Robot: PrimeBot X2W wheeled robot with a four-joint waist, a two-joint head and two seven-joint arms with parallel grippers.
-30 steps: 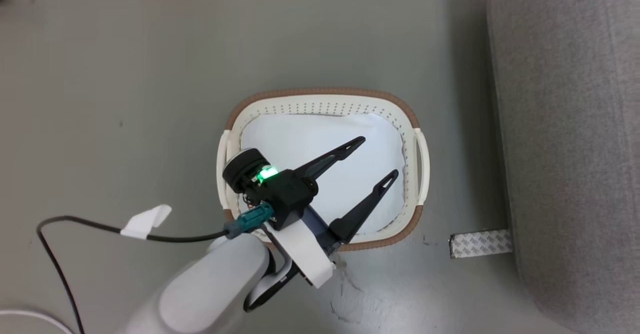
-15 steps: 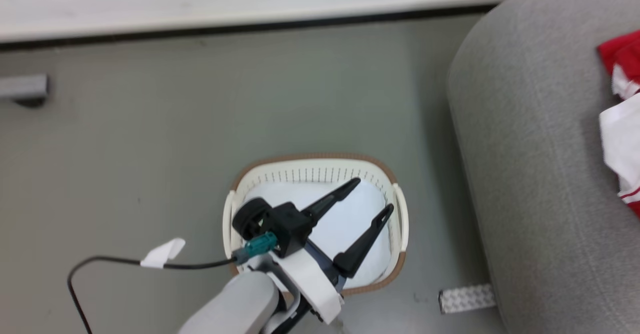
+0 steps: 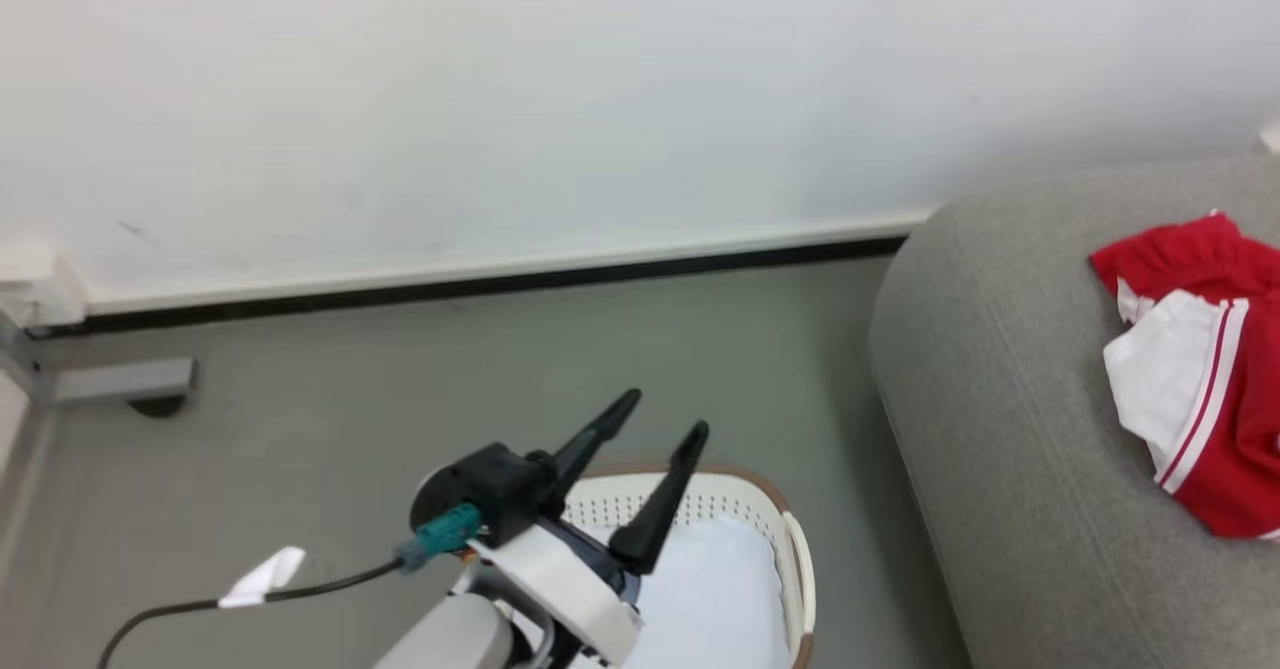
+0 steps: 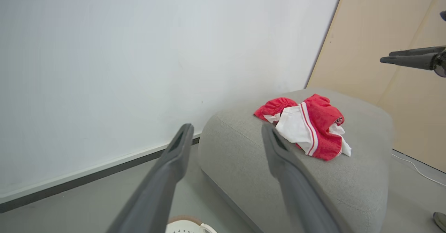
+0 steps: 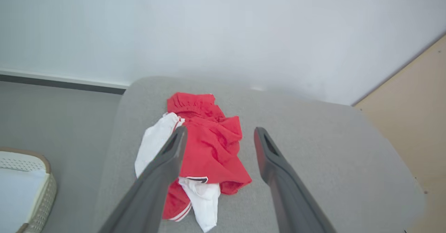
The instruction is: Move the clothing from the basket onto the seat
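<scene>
Dark, long fingers of the right gripper (image 5: 220,130) stand wide apart with nothing between them, pointing down toward the clothing (image 5: 209,146) but clear of it. The clothing is a crumpled red heap with white panels and striped trim, and it lies on top of the grey fabric seat (image 5: 313,149), toward its rounded end. The left gripper (image 3: 666,413) is also spread and empty, raised over the white, brown-rimmed basket (image 3: 797,559), which stands on the floor near the seat with its pale liner (image 3: 710,589) showing.
</scene>
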